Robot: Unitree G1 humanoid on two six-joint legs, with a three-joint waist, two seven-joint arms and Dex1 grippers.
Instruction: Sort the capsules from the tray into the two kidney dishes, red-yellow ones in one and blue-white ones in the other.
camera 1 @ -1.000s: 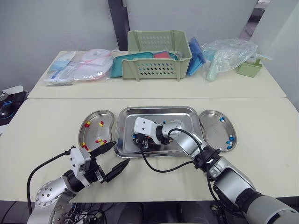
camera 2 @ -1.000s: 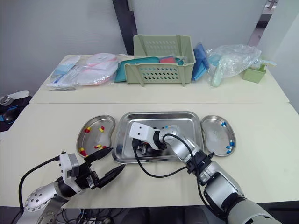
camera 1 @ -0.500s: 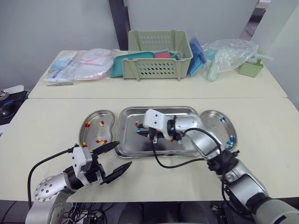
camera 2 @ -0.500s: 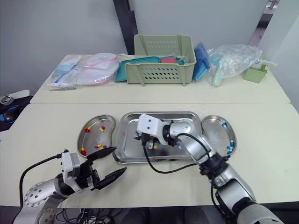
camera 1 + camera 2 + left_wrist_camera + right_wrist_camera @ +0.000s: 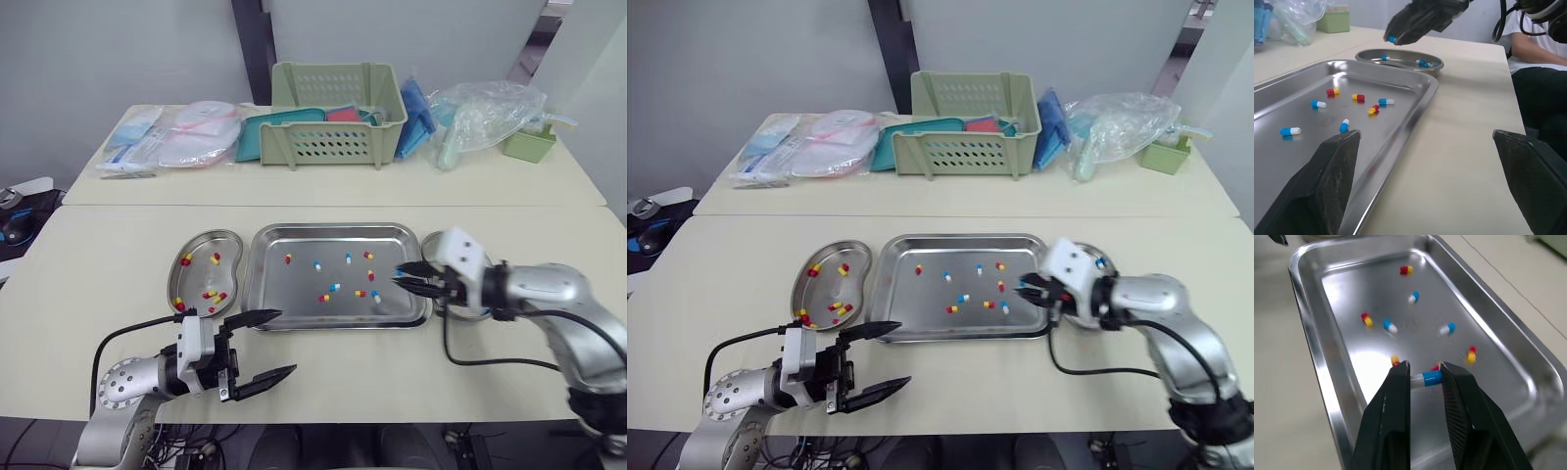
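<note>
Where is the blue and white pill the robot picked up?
The blue-white capsule is pinched in the right gripper, above the right end of the shiny steel tray, next to the right-hand steel kidney dish.

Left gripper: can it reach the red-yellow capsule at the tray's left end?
Probably yes: the left gripper hangs open near the tray, nothing lies between it and the red-yellow capsule, and the right gripper is at the tray's right end.

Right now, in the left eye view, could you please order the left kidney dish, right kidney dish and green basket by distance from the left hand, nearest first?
1. left kidney dish, just ahead of the left hand.
2. right kidney dish, beyond the tray.
3. green basket, back table.
</note>
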